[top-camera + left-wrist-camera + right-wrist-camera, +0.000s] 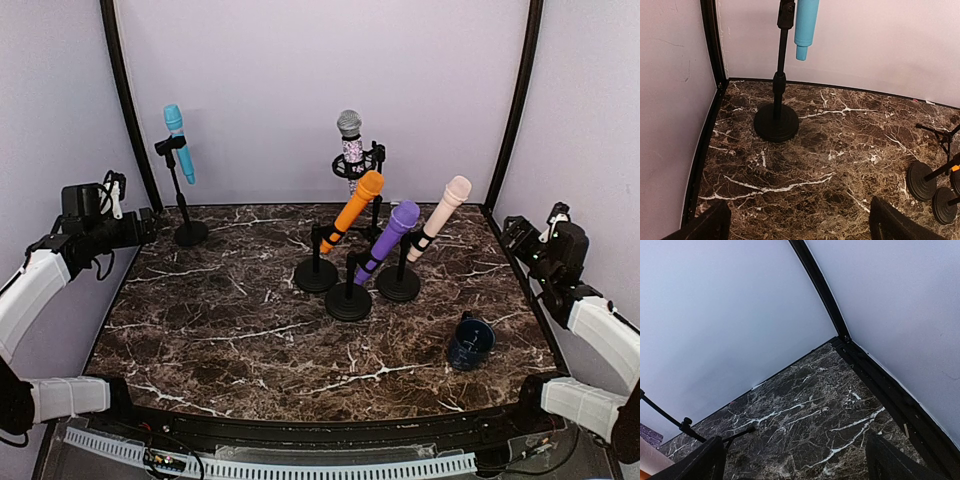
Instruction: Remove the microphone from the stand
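- Left gripper [799, 216] sits at the left edge of the top view, jaws spread wide with nothing between them, facing the tall stand [184, 200].
- Right gripper [797, 460] sits at the right edge, jaws just as wide and empty, looking toward the table's far right corner.
- Dark marble table [230, 340] with white veins fills the middle of the frame.
- Tall stand is at the upper left of the table, well apart from the others, and carries the blue microphone [179, 143] clipped upright, head up.
- Silver microphone [350, 140] stands upright in a ring mount [374, 165] at the upper centre.
- Three short stands cluster in the centre, their round bases close together.
- Orange microphone [352, 211] is clipped at a tilt in the leftmost stand, head to the upper right.
- Purple microphone [388, 240] is tilted the same way in the nearest stand.
- Cream microphone [440, 215] is tilted in the rightmost stand.
- Dark blue mug [470, 342] rests at the lower right, apart from the stands.
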Robot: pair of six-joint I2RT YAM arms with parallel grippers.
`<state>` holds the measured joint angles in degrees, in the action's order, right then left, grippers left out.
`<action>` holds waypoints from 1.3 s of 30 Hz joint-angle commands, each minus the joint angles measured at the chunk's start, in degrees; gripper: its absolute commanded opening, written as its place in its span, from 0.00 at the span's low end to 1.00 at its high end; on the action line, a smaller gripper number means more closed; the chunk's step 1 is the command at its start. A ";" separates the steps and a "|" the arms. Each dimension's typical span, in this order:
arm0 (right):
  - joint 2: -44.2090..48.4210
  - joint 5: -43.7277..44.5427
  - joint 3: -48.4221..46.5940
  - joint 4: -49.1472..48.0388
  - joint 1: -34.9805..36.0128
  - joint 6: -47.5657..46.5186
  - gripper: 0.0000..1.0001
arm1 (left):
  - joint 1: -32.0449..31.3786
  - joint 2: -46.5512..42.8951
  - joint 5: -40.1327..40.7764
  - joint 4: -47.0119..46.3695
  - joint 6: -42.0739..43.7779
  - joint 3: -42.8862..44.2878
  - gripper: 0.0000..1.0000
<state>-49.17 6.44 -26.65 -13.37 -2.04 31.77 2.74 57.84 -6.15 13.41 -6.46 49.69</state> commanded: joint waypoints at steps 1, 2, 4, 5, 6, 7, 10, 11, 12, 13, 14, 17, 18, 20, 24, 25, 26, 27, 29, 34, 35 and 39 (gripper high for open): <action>0.61 -1.72 -1.57 -1.01 -0.17 -1.31 0.99 | 0.16 -0.22 -2.30 -1.18 -0.50 -0.22 0.99; 0.64 -1.84 -1.65 -0.86 -0.16 -1.57 0.99 | 0.11 -0.06 -2.34 -1.14 -0.58 -0.13 0.99; 0.77 -2.10 -1.70 -0.79 -0.15 -1.89 0.99 | 0.11 -0.14 -2.36 -1.30 -0.66 -0.13 0.99; 0.83 -2.25 -1.69 -0.75 -0.20 -2.03 0.98 | 0.12 -0.21 -2.23 -1.46 -0.66 -0.17 0.99; 0.93 -2.47 -1.65 -0.75 -0.16 -2.05 0.98 | 0.14 -0.37 -2.25 -1.55 -0.73 -0.29 0.99; 1.02 -2.71 -1.59 -0.80 -0.15 -2.25 0.99 | 0.15 -0.45 -2.31 -1.72 -0.78 -0.34 0.99; 1.30 -3.76 -1.50 -1.10 -0.15 -2.66 0.99 | 0.16 -1.19 -3.55 -2.51 -0.75 -0.95 0.99; 1.52 -4.08 -1.52 -1.20 -0.15 -2.67 0.99 | 0.16 -1.35 -3.97 -2.97 -0.66 -1.06 0.99; 1.77 -4.11 -1.63 -1.11 -0.15 -2.75 0.99 | 0.11 -1.58 -4.60 -3.00 -0.35 -1.08 0.99; 2.00 -3.71 -1.80 -0.68 -0.15 -2.76 0.99 | 0.15 -1.81 -4.85 -3.27 -0.24 -1.13 0.99; 2.31 -3.44 -2.14 0.07 -0.16 -2.75 0.99 | 0.15 -2.50 -5.61 -3.64 0.17 -1.43 0.99; 3.55 -3.21 -2.85 2.44 -0.20 -3.79 0.99 | 0.16 -4.21 -7.20 -7.20 -0.10 -2.46 0.99; 4.21 -3.44 -2.61 2.68 -0.24 -4.08 0.98 | 0.20 -4.00 -7.84 -7.77 -0.32 -2.05 0.99; 5.45 -4.44 -1.63 2.35 -0.20 -4.39 0.98 | 0.42 -1.90 -9.18 -8.27 -0.80 -0.21 0.99; 6.79 -10.15 -0.28 -0.07 -0.16 -4.64 0.99 | 2.52 4.33 -14.24 -15.78 -3.72 1.61 0.99; 6.90 -10.86 -0.43 -0.08 -0.15 -4.71 0.99 | 2.96 6.77 -15.36 -17.27 -4.17 2.60 0.99; 7.07 -11.77 -0.56 0.27 -0.18 -4.67 0.99 | 3.85 8.17 -15.81 -19.93 -4.90 3.13 0.99; 7.25 -12.01 -0.86 0.67 -0.16 -4.60 0.99 | 4.38 10.89 -16.63 -21.29 -5.43 4.27 0.99; 7.97 -11.92 -0.91 1.32 -0.16 -4.17 0.99 | 5.72 14.73 -19.37 -27.25 -5.11 4.93 0.99; 11.63 -13.00 0.40 0.79 -0.11 -3.56 0.98 | 7.33 24.76 -23.75 -41.42 -2.16 7.10 0.97; 12.38 -13.00 0.60 0.94 -0.12 -3.69 0.99 | 7.43 27.58 -23.98 -44.43 -1.83 7.31 0.95; 14.88 -12.12 0.42 2.93 -0.07 -4.46 0.99 | 8.12 35.16 -22.77 -48.32 -1.90 9.69 0.87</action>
<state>-36.47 -5.32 -26.50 -10.13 -2.04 27.94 10.17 88.51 -27.14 -25.30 -9.47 56.42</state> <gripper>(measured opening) 0.986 0.907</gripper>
